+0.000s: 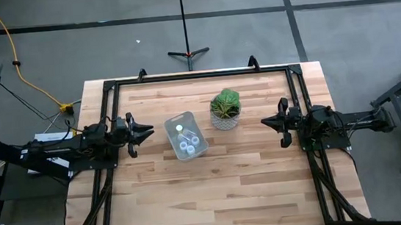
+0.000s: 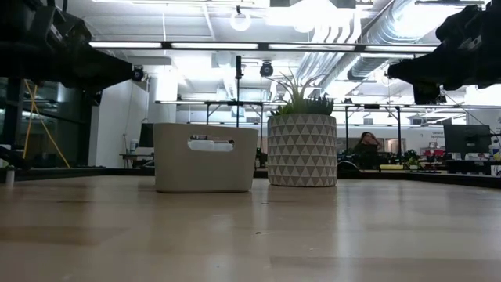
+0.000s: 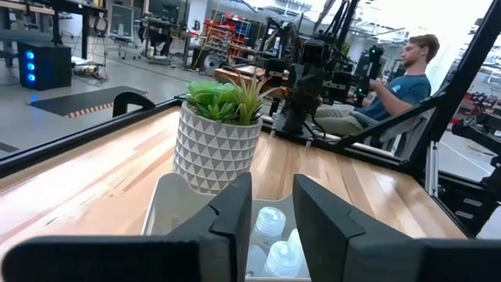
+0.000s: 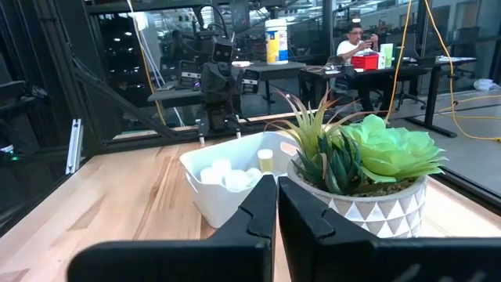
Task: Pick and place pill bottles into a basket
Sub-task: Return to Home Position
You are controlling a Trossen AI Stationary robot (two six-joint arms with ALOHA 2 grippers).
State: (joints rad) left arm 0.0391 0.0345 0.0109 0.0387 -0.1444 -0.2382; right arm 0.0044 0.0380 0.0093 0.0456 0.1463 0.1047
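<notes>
Tiny whitish translucent pill bottles (image 1: 187, 140) sit inside small pale grey-blue plastic basket (image 1: 170, 129) | left gripper (image 1: 150, 130) just beside basket, nearer, fingers slightly spread, empty | right gripper (image 1: 264, 122) beyond white triangle-patterned plant pot (image 1: 225, 119), fingers pressed together | judged: only parking remains

From above I can't count the pill bottles (image 1: 186, 138) in the basket (image 1: 170, 121): they're too small and bunched together. At table level its wall hides them, save a sliver through the handle slot (image 2: 210, 145). The top edge cuts off the left arm (image 2: 63, 59) and right arm (image 2: 454, 63). The left gripper (image 3: 272, 192) covers part of the basket in its wrist view.
</notes>
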